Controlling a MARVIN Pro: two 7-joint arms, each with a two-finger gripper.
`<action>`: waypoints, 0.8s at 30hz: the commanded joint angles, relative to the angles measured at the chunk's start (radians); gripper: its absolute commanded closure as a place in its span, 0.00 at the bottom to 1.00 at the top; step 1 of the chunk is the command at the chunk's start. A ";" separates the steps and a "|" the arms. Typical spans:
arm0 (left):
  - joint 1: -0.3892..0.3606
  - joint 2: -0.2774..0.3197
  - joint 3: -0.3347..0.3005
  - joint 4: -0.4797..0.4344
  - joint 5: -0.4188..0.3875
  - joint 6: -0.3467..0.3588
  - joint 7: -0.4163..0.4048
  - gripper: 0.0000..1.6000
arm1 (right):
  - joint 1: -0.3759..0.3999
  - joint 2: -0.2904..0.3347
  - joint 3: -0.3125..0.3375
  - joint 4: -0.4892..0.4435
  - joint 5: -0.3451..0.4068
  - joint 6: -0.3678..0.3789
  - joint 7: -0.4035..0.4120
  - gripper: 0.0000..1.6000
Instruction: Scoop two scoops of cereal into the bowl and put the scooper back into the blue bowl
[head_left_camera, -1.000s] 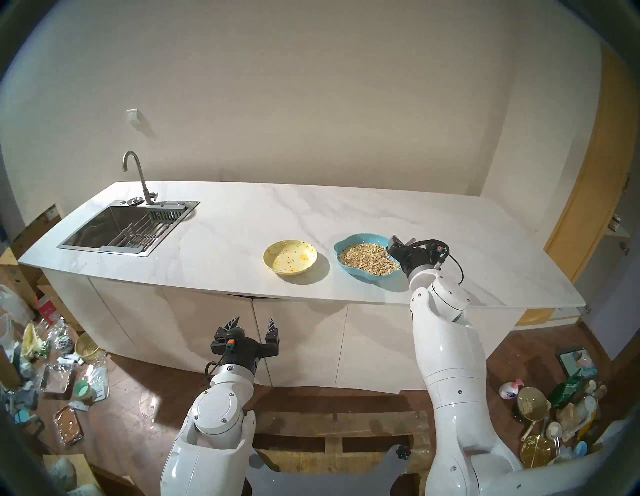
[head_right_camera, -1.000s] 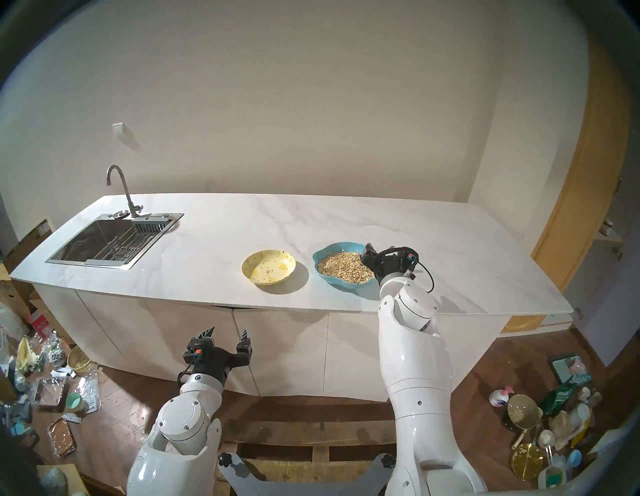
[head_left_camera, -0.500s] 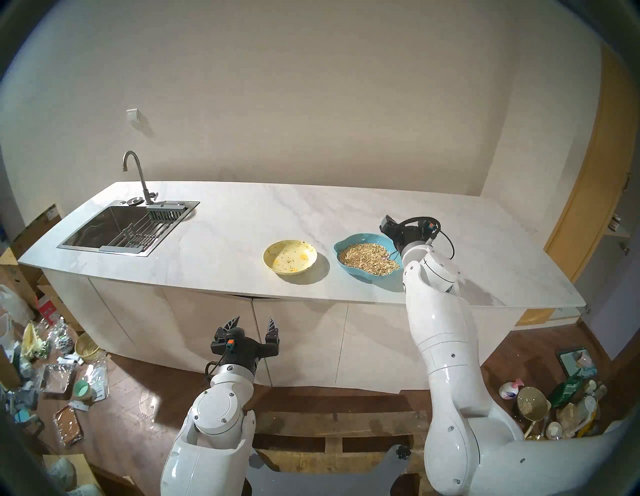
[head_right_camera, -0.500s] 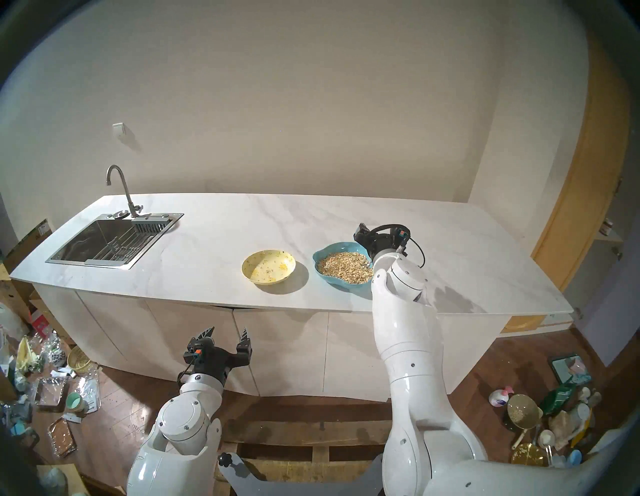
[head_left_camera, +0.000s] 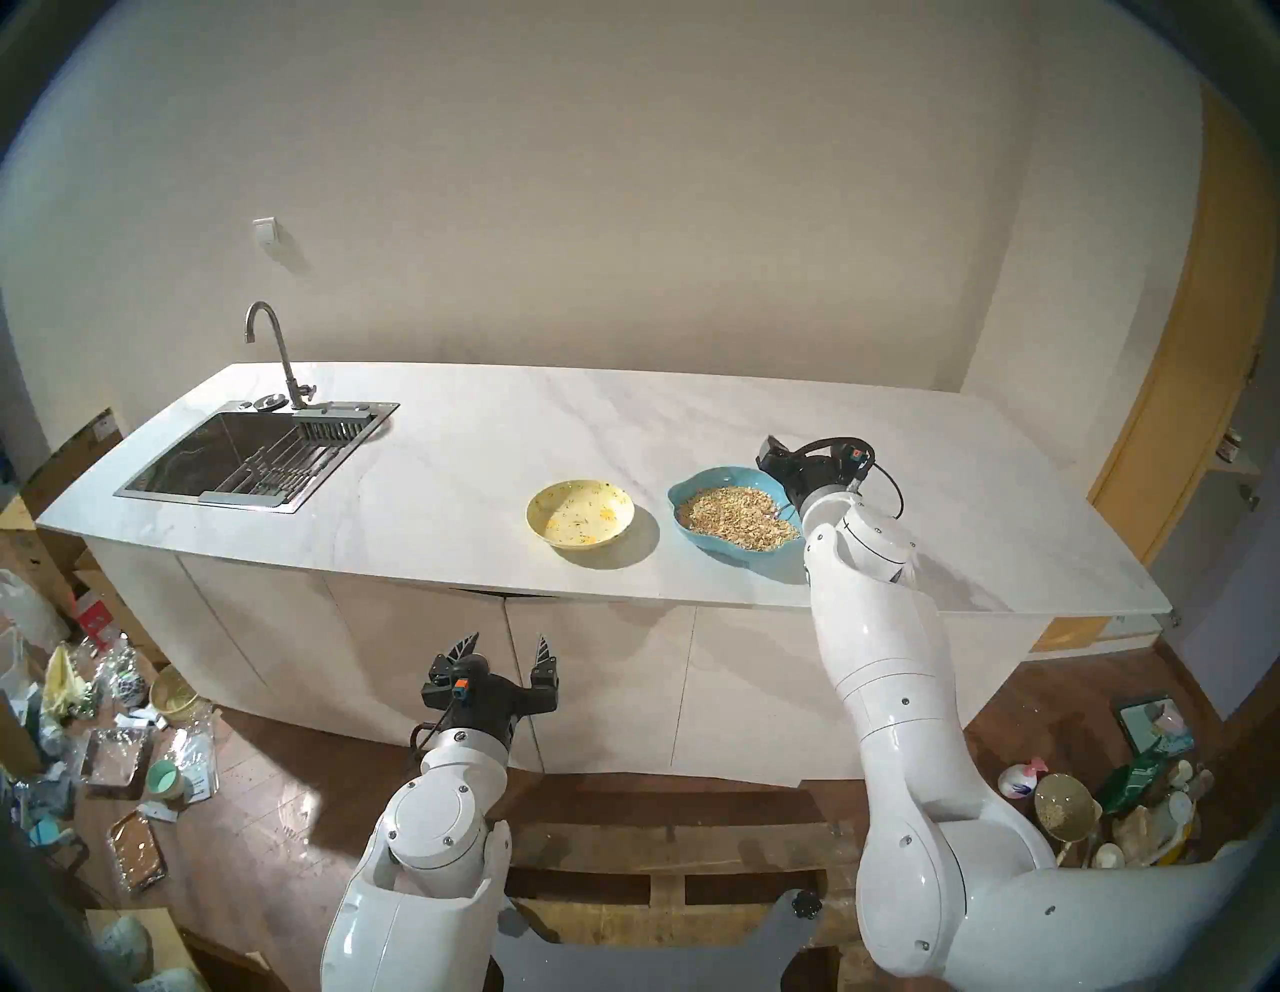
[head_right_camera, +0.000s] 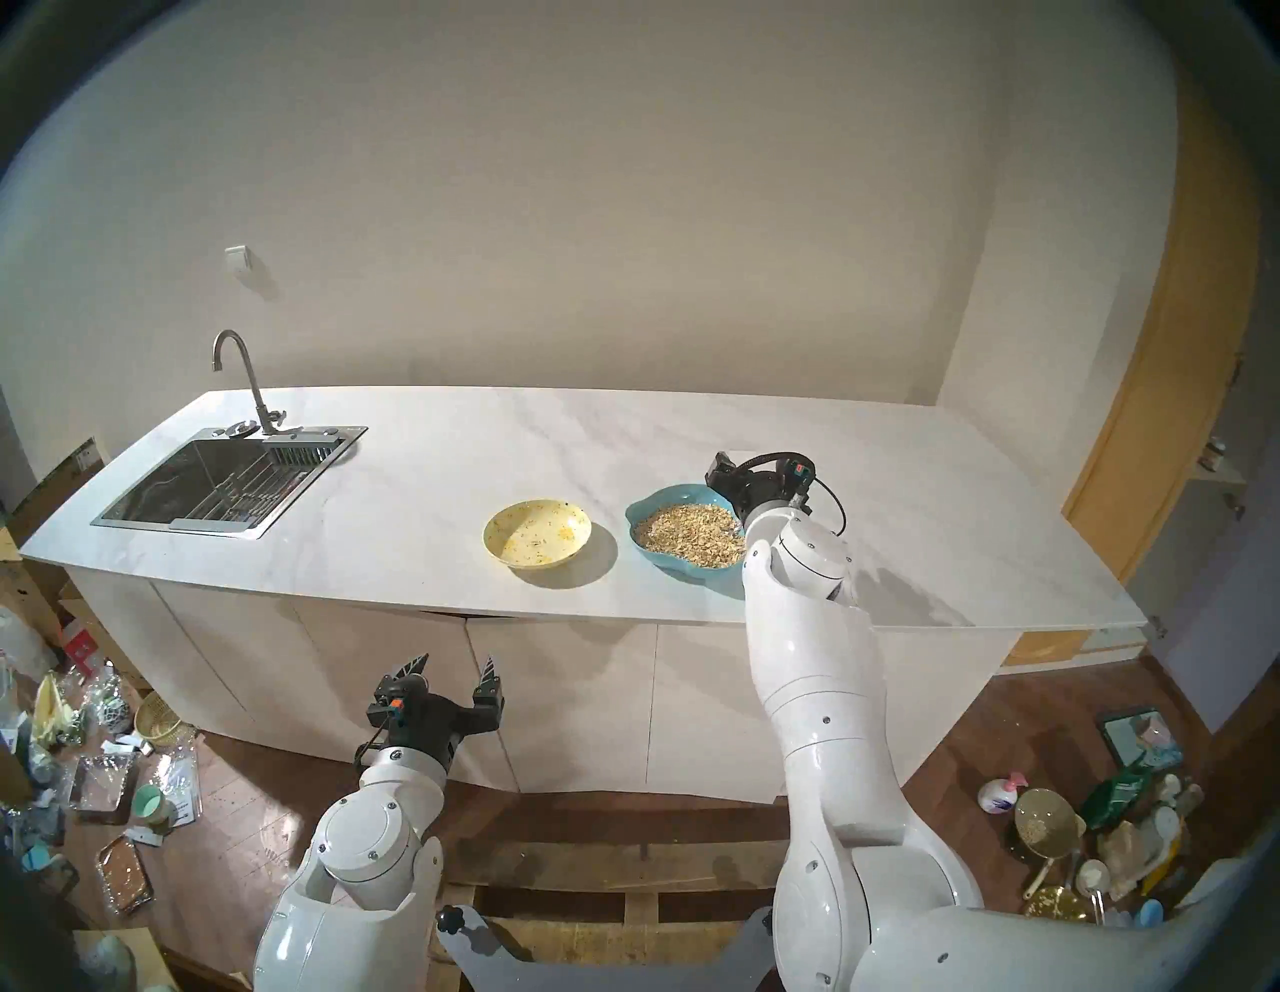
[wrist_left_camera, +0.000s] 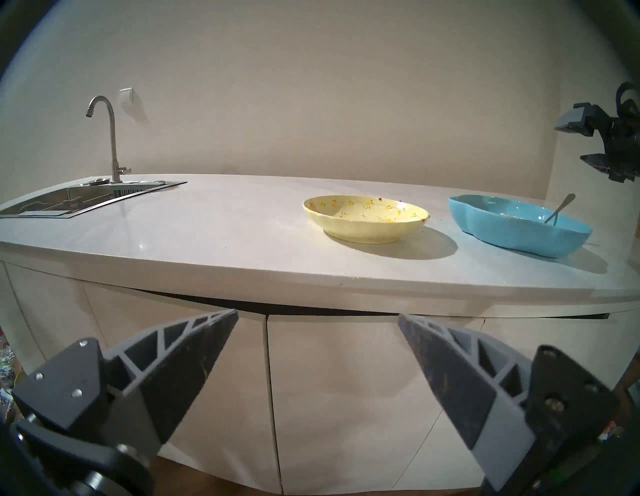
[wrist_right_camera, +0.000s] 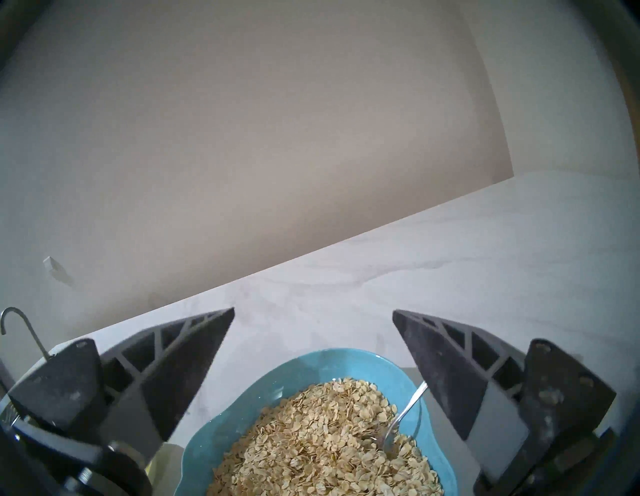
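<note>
The light-blue wavy-rimmed bowl (head_left_camera: 692, 540) holds a heap of cereal (head_left_camera: 734, 516) on the counter's right part. The silver spoon (wrist_right_camera: 403, 415) lies in it, head in the flakes and handle leaning on the right rim; it also shows in the left wrist view (wrist_left_camera: 559, 209). The round yellow bowl (head_left_camera: 580, 512) stands just left of the blue one, showing only its prints inside. My right gripper (wrist_right_camera: 313, 311) is open and empty, held above the blue bowl's far right rim (head_left_camera: 770, 457). My left gripper (head_left_camera: 507, 641) is open and empty, below the counter's front edge.
A steel sink (head_left_camera: 256, 450) with a tall faucet (head_left_camera: 273, 353) sits at the counter's left end. Bare counter (head_left_camera: 554, 422) lies behind the bowls. Clutter covers the floor on the left (head_left_camera: 125, 727) and right (head_left_camera: 1108, 796). A wooden door frame (head_left_camera: 1177, 346) stands at the right.
My right gripper has lifted up and back from the blue bowl's right rim, and the spoon now shows lying in the bowl. The left arm has not moved.
</note>
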 joint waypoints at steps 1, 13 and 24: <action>-0.005 0.000 0.002 -0.025 -0.002 -0.006 -0.004 0.00 | 0.039 0.020 0.004 -0.010 -0.002 -0.024 0.015 0.00; -0.005 0.000 0.002 -0.025 -0.001 -0.006 -0.003 0.00 | 0.102 0.057 0.023 0.055 0.004 -0.037 0.041 0.00; -0.005 0.000 0.002 -0.025 -0.002 -0.006 -0.003 0.00 | 0.118 0.077 0.023 0.084 0.001 -0.070 0.079 0.00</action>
